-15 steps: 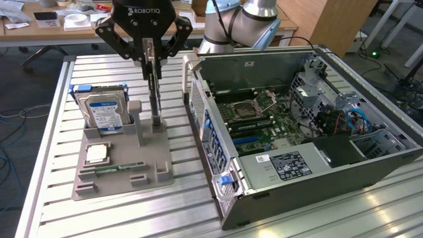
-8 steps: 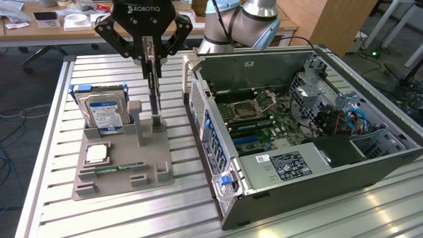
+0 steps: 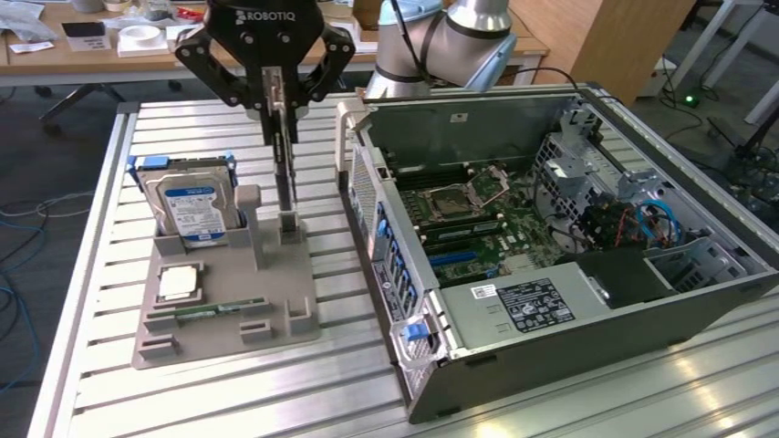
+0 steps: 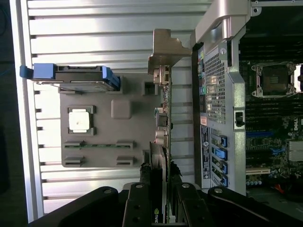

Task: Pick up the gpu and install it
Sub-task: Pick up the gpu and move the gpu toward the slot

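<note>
Half-closed end effector (image 3: 280, 111) grips the gpu (image 3: 288, 173).

Grey holder (image 3: 225, 336) carries hard drive (image 3: 189, 205), processor (image 3: 179, 281), memory stick (image 3: 207, 310).

Slatted aluminium tabletop (image 3: 244, 401): grey parts holder (image 3: 225, 315), lower left of frame; open computer case (image 3: 548, 351), right.

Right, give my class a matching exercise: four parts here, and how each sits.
1 thin dark gpu card, silvery bracket
2 boxy silver hard drive, blue-white label
3 square silver processor chip
4 slim green memory stick

A lengthwise between small grey clips
B upright between black fingers
C standing tall in grey holder
D flat in square recess

Pairs: 1-B, 2-C, 3-D, 4-A
</note>
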Controlling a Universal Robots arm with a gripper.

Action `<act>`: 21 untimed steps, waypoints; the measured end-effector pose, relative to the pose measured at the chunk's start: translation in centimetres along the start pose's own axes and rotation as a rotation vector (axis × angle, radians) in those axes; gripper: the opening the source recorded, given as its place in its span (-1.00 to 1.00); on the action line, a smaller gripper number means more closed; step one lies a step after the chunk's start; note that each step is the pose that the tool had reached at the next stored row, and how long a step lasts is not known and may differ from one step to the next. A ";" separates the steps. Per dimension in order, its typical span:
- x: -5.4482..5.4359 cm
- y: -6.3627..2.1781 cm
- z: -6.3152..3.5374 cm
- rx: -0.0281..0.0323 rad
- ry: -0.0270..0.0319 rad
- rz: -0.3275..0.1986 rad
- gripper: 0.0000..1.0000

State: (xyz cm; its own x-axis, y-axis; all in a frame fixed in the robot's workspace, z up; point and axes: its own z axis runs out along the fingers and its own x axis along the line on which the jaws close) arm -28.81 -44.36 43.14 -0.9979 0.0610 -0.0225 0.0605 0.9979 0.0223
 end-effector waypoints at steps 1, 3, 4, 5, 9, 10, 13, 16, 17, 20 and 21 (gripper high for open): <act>-0.1 0.01 0.00 0.0000 0.0000 0.000 -0.48; -0.3 0.02 0.02 -0.0002 -0.0001 0.000 -0.48; -0.5 0.03 0.02 -0.0002 -0.0001 0.000 -0.48; -0.7 0.04 0.03 -0.0001 -0.0001 0.000 -0.48; -1.6 0.10 0.05 -0.0002 -0.0001 0.000 -0.48; -1.9 0.11 0.06 -0.0002 -0.0001 0.000 -0.48; -2.7 0.16 0.08 -0.0003 -0.0001 0.000 -0.48; -3.5 0.21 0.10 -0.0004 -0.0001 0.000 -0.48; -3.8 0.23 0.10 -0.0003 -0.0001 0.000 -0.48; -4.7 0.28 0.12 -0.0004 -0.0001 0.000 -0.48; -5.0 0.30 0.13 -0.0005 -0.0001 0.000 -0.48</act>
State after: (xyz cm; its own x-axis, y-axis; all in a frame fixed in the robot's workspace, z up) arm -23.84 -44.36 43.13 -0.9979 0.0611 -0.0225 0.0606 0.9979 0.0228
